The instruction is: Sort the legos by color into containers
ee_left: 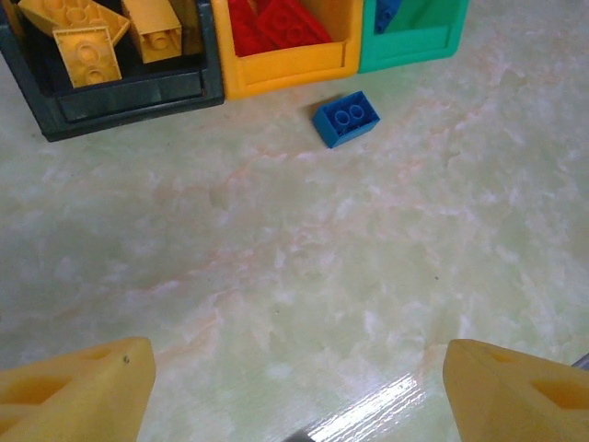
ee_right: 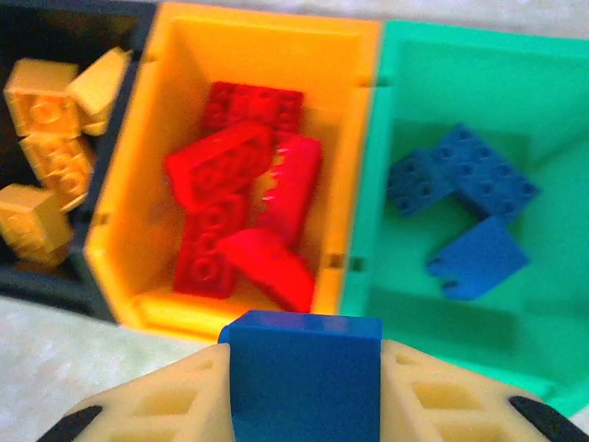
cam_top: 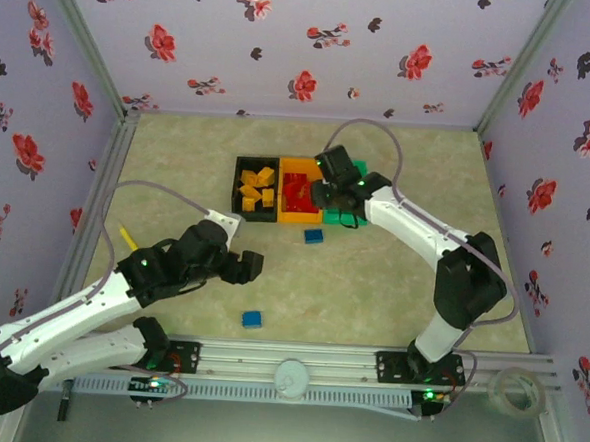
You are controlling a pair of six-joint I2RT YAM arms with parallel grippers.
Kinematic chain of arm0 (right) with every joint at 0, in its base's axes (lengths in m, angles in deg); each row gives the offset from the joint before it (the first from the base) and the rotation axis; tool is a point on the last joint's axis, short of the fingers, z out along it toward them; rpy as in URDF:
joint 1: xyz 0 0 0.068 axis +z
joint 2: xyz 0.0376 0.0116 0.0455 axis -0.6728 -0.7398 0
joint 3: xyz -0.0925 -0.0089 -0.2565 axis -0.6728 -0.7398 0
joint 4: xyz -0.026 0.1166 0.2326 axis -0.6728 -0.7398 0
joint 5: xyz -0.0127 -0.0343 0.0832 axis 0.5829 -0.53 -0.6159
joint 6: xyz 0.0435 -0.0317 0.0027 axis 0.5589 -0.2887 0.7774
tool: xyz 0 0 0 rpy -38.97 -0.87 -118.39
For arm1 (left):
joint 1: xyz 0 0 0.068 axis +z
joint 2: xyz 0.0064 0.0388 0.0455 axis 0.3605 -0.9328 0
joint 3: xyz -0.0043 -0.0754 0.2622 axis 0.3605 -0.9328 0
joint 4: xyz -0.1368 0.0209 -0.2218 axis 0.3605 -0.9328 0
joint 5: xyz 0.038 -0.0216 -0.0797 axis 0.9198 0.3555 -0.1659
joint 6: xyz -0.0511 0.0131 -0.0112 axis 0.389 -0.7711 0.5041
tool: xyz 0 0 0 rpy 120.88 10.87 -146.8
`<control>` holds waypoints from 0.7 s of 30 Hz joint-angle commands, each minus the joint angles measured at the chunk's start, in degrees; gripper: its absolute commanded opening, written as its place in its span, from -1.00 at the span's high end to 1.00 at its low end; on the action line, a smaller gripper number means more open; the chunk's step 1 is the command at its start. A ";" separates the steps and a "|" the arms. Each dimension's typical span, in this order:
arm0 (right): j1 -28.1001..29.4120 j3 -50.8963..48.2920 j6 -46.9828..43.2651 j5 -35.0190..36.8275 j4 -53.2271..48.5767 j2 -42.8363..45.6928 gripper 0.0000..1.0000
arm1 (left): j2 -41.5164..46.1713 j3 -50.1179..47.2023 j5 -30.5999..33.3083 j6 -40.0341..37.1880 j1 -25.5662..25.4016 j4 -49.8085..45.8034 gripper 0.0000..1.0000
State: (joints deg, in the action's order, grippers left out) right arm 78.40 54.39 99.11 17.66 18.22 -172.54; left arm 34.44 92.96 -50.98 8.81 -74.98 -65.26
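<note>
The three joined bins stand mid-table: black (cam_top: 240, 165) with yellow bricks (cam_top: 257, 189), orange (cam_top: 297, 218) with red bricks (cam_top: 299, 193), green (cam_top: 335, 219). My right gripper (cam_top: 327, 190) hovers over the orange and green bins, shut on a blue brick (ee_right: 304, 373). Below it lie red bricks (ee_right: 244, 212) in the orange bin (ee_right: 267, 37) and blue bricks (ee_right: 469, 184) in the green bin (ee_right: 479, 64). My left gripper (cam_top: 253, 266) is open and empty (ee_left: 299, 368) above bare table. A loose blue brick (cam_top: 313, 235) (ee_left: 346, 118) lies before the bins, and another (cam_top: 253, 320) near the front rail.
A thin yellow object (cam_top: 129, 237) lies near the left wall. A tape roll (cam_top: 518, 390) and a white round knob (cam_top: 290, 376) sit on the front rail. Flowered walls enclose the table on three sides.
</note>
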 commanded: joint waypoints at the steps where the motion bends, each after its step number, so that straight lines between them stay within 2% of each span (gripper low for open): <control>1: -3.60 1.19 -2.56 -1.41 -1.86 0.48 0.28 | 0.27 1.78 -0.66 -1.55 -0.86 1.51 -0.64; 9: -9.54 6.98 -3.97 -3.00 -3.12 -5.50 0.25 | 0.17 1.80 -0.54 -2.32 -2.23 1.84 -0.64; 14: -10.01 10.66 -4.26 -3.66 -4.78 -9.13 -0.13 | 0.11 1.96 -0.36 -2.35 -2.40 1.81 -0.64; 21: -10.02 8.80 -3.82 -4.01 -4.24 -8.05 -0.17 | -0.27 1.64 -0.36 -2.43 -2.75 1.99 -0.65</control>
State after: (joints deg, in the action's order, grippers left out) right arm 68.43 63.39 95.65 14.19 14.96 -181.74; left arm 34.44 93.17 -51.01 7.45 -77.18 -64.30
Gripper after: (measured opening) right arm 0.584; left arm 0.823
